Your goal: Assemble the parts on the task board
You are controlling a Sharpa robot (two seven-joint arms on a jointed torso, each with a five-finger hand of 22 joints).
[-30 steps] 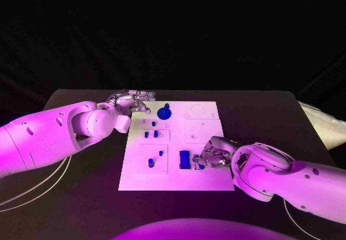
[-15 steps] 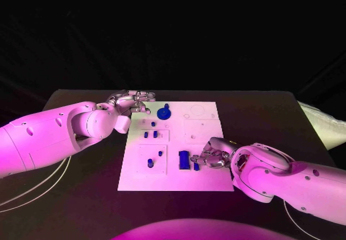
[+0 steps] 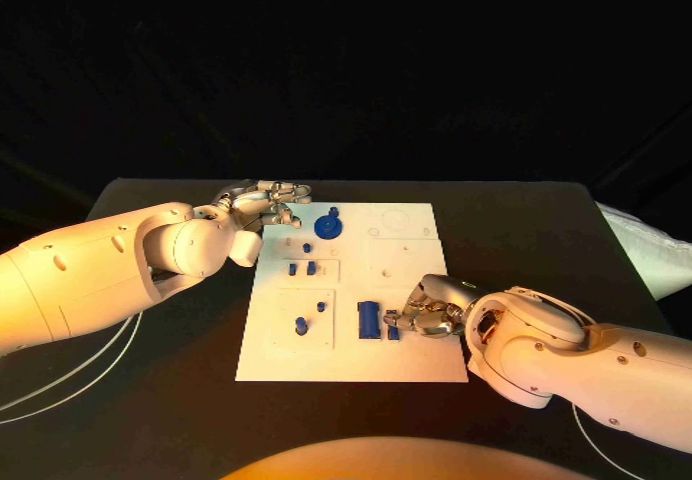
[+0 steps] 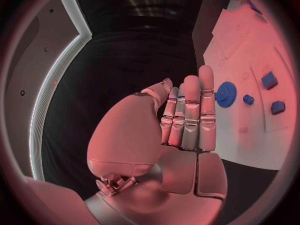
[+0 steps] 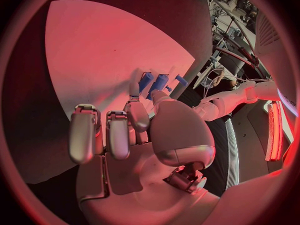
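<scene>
On the task board (image 3: 411, 355), our right hand (image 3: 426, 312) pinches a small blue peg (image 3: 392, 332) beside the blue block (image 3: 369, 320); our left hand (image 3: 264, 200) waits empty, fingers apart; several parts seem unplaced.

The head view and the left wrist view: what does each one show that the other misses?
The head view alone takes in the whole white task board on the black table, the right hand at a long blue block near the board's near end, and a small blue peg. The left wrist view alone shows the inner side of the left hand, fingers straight and together, holding nothing. Both show the round blue gear on the board's far end, beside the left hand.
</scene>
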